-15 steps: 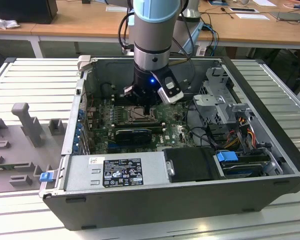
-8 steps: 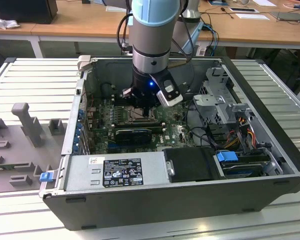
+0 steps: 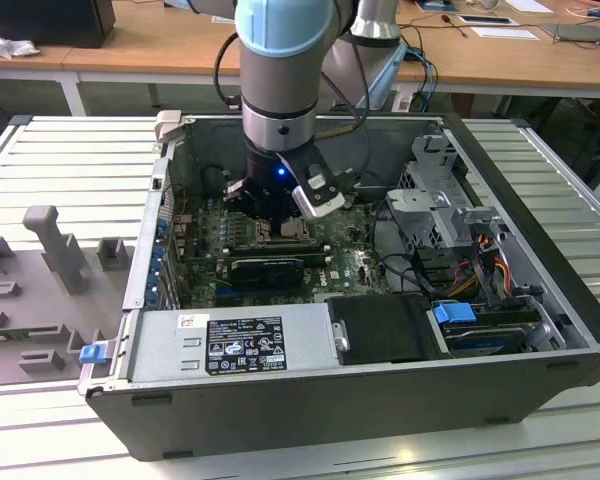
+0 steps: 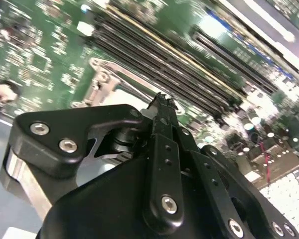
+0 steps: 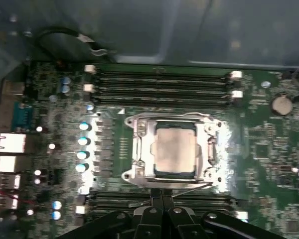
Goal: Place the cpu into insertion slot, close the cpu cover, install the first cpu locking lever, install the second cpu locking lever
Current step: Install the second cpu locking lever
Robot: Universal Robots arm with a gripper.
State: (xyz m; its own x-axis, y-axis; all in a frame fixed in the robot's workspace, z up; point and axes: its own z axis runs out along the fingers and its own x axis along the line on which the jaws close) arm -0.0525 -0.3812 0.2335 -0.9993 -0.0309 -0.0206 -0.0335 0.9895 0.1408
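1. Inside the open computer case (image 3: 540,330), on the green motherboard (image 5: 269,149): the insertion slot (image 5: 139,172), a square socket with a silver metal rim, lying flat between two banks of long dark memory slots (image 5: 159,82).
2. The cpu (image 5: 175,150), pale beige-silver face up, seated in the middle of the insertion slot in the first wrist view.
3. The cpu cover (image 5: 209,130), a silver frame plate, lying down flat around the cpu, the chip showing through its window.
4. A thin metal lever (image 5: 189,188) running along the 6 o'clock edge of the socket in the first wrist view, just beside the fingertips; whether it is latched cannot be told.
5. The gripper (image 5: 162,194), black, fingers (image 5: 155,199) drawn together with no visible gap and nothing seen held between them; tips at the 6 o'clock rim of the socket. In the second wrist view the gripper (image 4: 163,102) points its joined tips at the socket's metal frame.
6. The arm (image 3: 285,60), grey with a pale blue cap, reaching straight down into the case at about 11 o'clock from the case's middle in the exterior view; gripper (image 3: 270,215) low over the board.
7. A power supply unit (image 3: 230,345) along the case's near edge, at 6 o'clock of the gripper in the exterior view.
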